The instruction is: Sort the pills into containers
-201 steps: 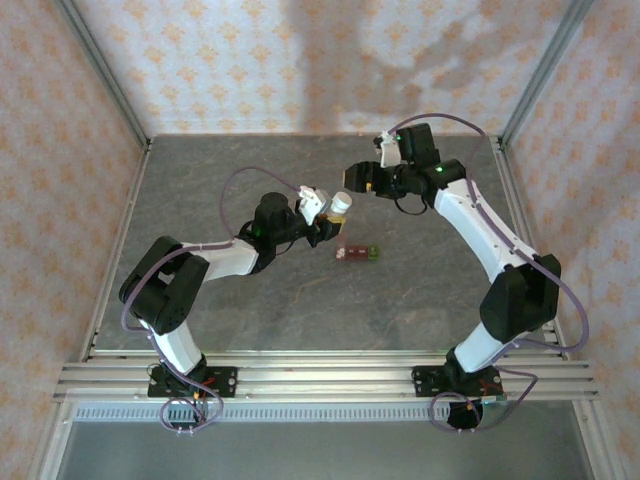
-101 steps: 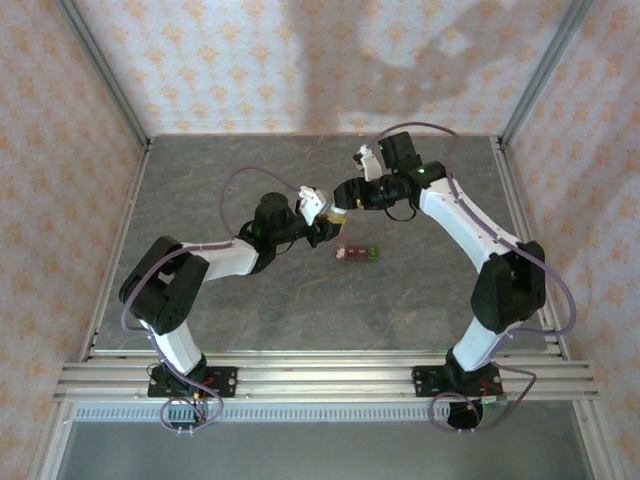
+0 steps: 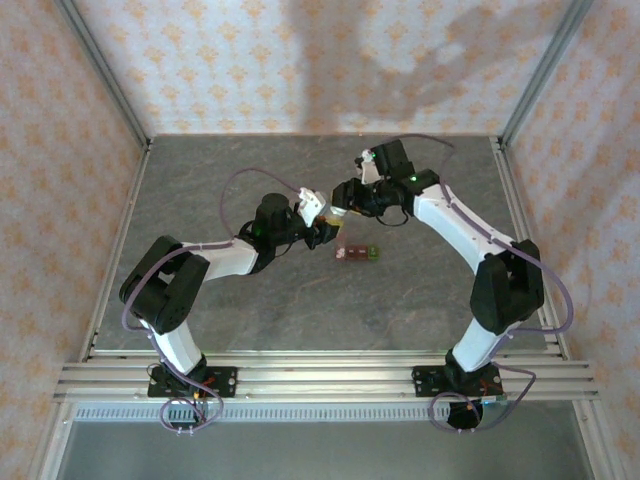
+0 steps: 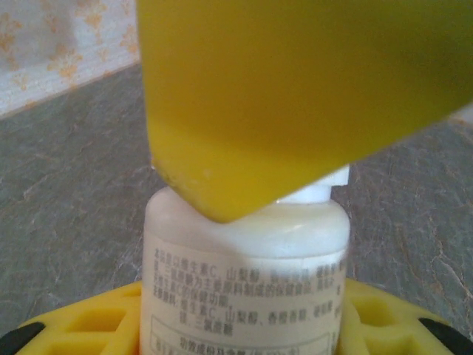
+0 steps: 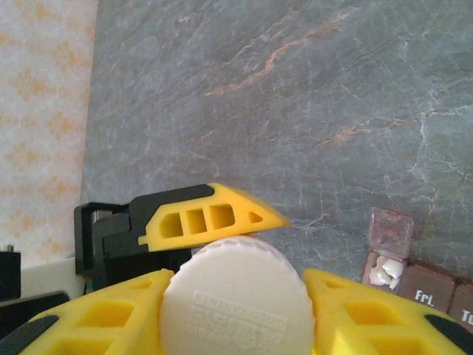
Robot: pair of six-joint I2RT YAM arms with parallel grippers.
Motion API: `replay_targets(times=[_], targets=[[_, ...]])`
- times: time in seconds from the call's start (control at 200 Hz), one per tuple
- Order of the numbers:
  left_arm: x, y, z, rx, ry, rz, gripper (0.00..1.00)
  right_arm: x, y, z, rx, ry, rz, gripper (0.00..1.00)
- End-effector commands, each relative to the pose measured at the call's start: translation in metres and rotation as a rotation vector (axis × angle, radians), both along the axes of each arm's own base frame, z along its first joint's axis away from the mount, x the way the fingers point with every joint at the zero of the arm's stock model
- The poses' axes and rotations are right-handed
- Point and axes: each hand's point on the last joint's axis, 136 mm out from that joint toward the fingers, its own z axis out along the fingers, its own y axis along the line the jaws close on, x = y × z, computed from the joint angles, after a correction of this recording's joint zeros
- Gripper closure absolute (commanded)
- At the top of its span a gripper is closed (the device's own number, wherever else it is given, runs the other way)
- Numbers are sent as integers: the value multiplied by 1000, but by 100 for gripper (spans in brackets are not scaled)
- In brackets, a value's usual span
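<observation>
The left gripper (image 4: 244,329) clamps the bottle (image 4: 244,251) while the right gripper (image 5: 235,322) pinches its cap (image 5: 233,292); an off-centre twist may wrench the bottle loose.

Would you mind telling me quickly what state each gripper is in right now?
Left gripper: closed on the white bottle, holding its body.
Right gripper: closed on the cap of that bottle.
</observation>
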Motion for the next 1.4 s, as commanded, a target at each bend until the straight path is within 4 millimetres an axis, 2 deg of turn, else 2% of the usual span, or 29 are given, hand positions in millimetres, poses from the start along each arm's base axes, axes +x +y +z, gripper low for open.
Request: replay_targets(times=[0.0, 0.12, 0.25, 0.33, 0.736, 0.861, 0.966, 1.156, 1.391], targets=[[0, -10, 50, -89, -153, -38, 100, 4, -1, -5, 28, 58, -151, 54], [1, -10, 48, -85, -149, -36, 100, 6, -8, 9, 20, 23, -181, 45], [1, -9, 46, -80, -146, -31, 100, 6, -16, 29, 16, -15, -181, 25], [1, -9, 48, -84, -149, -31, 100, 3, -23, 35, -4, -24, -179, 21], [-1, -9, 51, -84, -153, -40, 100, 0, -57, 67, 30, -113, -184, 18], [-1, -10, 50, -83, -151, -46, 100, -9, -49, 70, -22, -168, -11, 20], [-2, -11, 52, -88, -147, -53, 100, -17, -47, 59, -70, -192, 108, 22], [-3, -12, 51, -89, -140, -59, 100, -19, -36, 52, -44, -204, 183, 25], [-3, -12, 50, -94, -132, -57, 100, -14, -28, 46, -36, -199, 194, 26]])
